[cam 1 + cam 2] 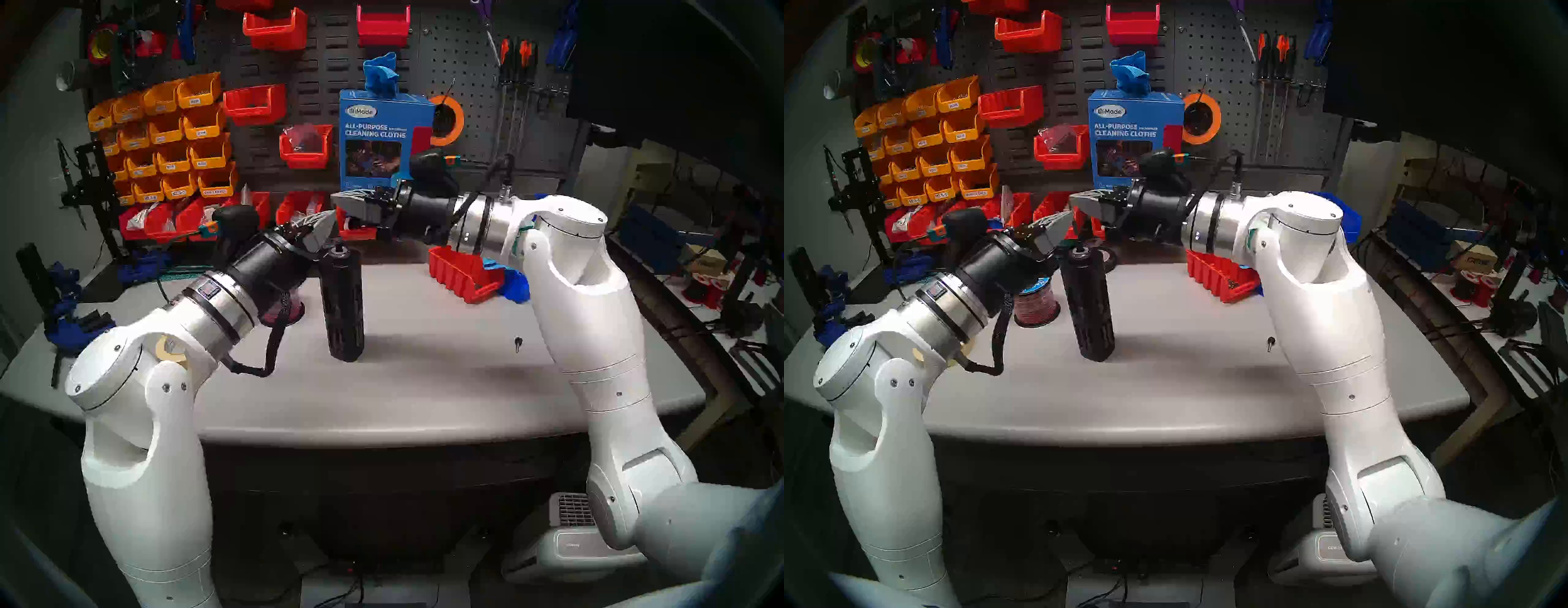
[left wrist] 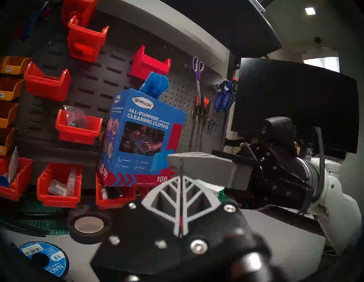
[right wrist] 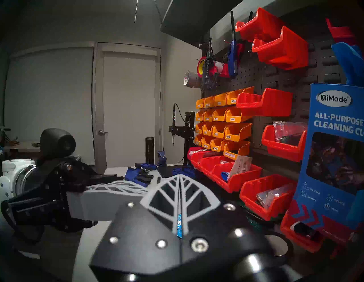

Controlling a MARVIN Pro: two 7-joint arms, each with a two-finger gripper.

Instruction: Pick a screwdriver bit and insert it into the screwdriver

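Standing upright near the middle of the grey table (image 1: 424,382), the screwdriver (image 1: 341,303) is a matte black cylinder with slotted lower sides and a pale metal ring at its open top. It stands unsupported.

Both grippers are fully closed, fingers pressed together. The left gripper (image 1: 329,220) sits just beside and slightly above the screwdriver's top rim; whether it touches the rim cannot be told. In the left wrist view a thin dark line runs between its fingers (image 2: 194,198), possibly a bit, but too slim to confirm. The right gripper (image 1: 337,199) points across from the other side, above the left one, with a thin blue strip visible between its fingers. A small dark loose piece (image 1: 517,343) lies on the table to the right, well apart from the cylinder.

Risks noted:
- The tall narrow cylinder is likely to tip if the left fingertip nudges its rim sideways, since nothing braces it.
- The two grippers are close together; either moving could strike the other.
- Any slender bit held between closed fingertips could slip or skew at insertion.
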